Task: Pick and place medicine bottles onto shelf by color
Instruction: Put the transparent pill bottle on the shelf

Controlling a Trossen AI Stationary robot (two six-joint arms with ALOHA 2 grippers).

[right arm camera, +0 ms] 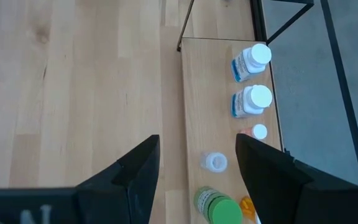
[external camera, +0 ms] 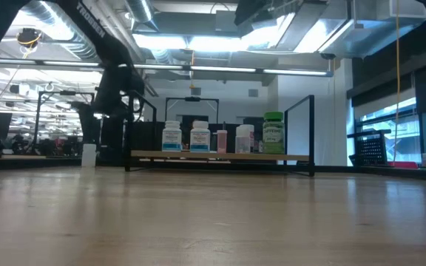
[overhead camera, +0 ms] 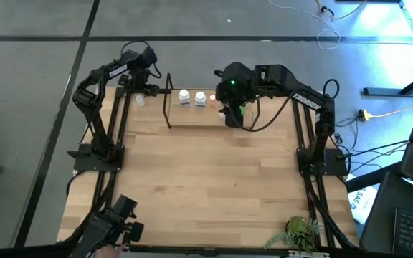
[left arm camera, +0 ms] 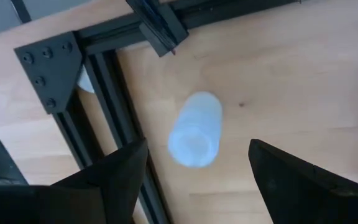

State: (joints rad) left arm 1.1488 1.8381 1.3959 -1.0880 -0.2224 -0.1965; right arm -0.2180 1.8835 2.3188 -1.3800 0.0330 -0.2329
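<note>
the left gripper (left arm camera: 194, 180) is spread above a white bottle (left arm camera: 195, 129) standing on the bench (left arm camera: 303, 81) beside the shelf (overhead camera: 192, 115); it looks light, stiff, smooth, so grip its sides. the right gripper (right arm camera: 197, 171) is spread over the shelf.

Low view's pretty dim on the table (external camera: 213, 222), with ceiling lights (external camera: 191, 41) glaring behind. Left wrist view is soft, bottle (left arm camera: 194, 129) blurry. High view has blue window glare top right.

orange bottle (right arm camera: 247, 207) mostly hidden behind a right finger, green bottle (right arm camera: 217, 208) cut by frame edge; labels unreadable
</note>
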